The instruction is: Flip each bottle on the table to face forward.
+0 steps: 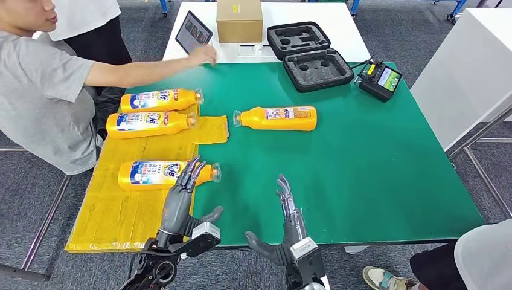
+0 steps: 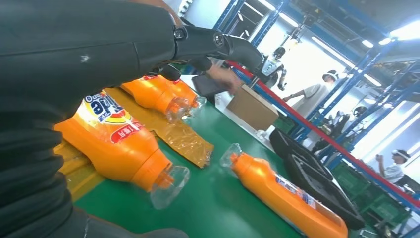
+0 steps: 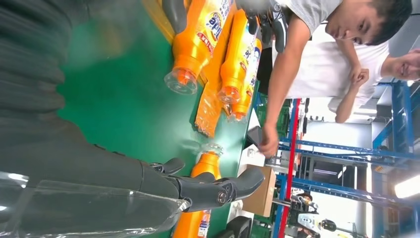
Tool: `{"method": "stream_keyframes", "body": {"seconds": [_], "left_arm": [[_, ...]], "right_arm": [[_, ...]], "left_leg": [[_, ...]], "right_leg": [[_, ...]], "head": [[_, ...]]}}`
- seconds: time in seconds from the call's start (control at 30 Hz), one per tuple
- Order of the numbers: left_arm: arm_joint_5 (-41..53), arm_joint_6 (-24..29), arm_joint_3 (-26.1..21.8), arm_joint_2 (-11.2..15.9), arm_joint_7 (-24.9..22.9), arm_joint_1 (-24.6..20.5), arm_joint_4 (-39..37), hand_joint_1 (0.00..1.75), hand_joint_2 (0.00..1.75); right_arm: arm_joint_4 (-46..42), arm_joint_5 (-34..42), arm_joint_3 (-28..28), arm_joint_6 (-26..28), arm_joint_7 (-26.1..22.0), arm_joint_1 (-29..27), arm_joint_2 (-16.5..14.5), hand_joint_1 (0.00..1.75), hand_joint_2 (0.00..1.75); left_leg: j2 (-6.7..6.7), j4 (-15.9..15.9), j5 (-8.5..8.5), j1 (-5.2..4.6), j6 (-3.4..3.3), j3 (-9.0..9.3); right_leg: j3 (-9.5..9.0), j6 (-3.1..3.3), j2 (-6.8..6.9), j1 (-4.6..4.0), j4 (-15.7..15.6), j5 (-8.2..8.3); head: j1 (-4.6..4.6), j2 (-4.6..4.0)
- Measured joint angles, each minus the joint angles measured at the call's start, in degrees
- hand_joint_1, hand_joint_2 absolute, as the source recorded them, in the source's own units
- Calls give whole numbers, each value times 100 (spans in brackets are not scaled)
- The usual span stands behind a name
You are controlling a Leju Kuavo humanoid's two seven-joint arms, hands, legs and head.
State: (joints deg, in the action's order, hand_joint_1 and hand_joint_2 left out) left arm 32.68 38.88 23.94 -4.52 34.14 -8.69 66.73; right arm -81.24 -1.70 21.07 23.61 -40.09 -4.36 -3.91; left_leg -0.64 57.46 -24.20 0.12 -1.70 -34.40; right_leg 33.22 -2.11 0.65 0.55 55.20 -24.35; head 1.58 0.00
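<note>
Several orange bottles with clear caps lie on their sides on the green table [image 1: 374, 169]. Two [image 1: 159, 100] [image 1: 151, 124] lie at the far left on a yellow sheet [image 1: 121, 211], brand labels up. A third, the nearest bottle [image 1: 163, 174] [image 2: 119, 141] [image 3: 200, 34], lies close to me, label up. The fourth bottle [image 1: 278, 118] [image 2: 287, 191] lies alone mid-table, small-print label up. My left hand [image 1: 181, 202] hovers open just over the near bottle's neck end, holding nothing. My right hand [image 1: 290, 211] is open above bare green cloth, to the right of that bottle.
A person in grey at the left reaches an arm [image 1: 145, 69] across toward a tablet [image 1: 193, 31]. A cardboard box [image 1: 239, 19], an open black foam case [image 1: 309, 55] and a controller [image 1: 379, 78] stand at the back. Another person's shoe [image 1: 386, 279] shows at the near right.
</note>
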Motion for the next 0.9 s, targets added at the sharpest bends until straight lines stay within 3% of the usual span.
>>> {"method": "stream_keyframes", "body": {"seconds": [0.07,0.1,0.23,0.73,0.9], "left_arm": [[-80,-13,19,4,29,22,35,0,175],[-160,-16,25,7,59,36,51,0,175],[-556,67,24,16,232,135,178,0,175],[-1340,116,7,18,567,515,690,0,175],[-1582,111,1,17,585,626,871,0,175]], "right_arm": [[-29,28,0,34,1,-15,1,0,0],[-46,64,-1,55,1,-29,-1,0,0],[-85,297,-14,24,1,-98,-26,0,175],[-180,130,-353,429,0,-227,-120,0,175],[-293,-266,-292,989,0,-236,-91,0,175]], "left_leg": [[0,0,0,0,0,0],[0,0,0,0,0,0],[0,0,0,0,0,-1],[0,0,-1,0,0,-1],[0,-1,-1,1,0,-1]], "right_leg": [[0,0,0,0,0,0],[0,0,0,0,0,0],[1,0,0,0,0,0],[1,0,0,0,0,-1],[2,1,0,0,0,-2]], "head": [[-1,0],[-1,0],[1,0],[1,0],[-1,0]]}}
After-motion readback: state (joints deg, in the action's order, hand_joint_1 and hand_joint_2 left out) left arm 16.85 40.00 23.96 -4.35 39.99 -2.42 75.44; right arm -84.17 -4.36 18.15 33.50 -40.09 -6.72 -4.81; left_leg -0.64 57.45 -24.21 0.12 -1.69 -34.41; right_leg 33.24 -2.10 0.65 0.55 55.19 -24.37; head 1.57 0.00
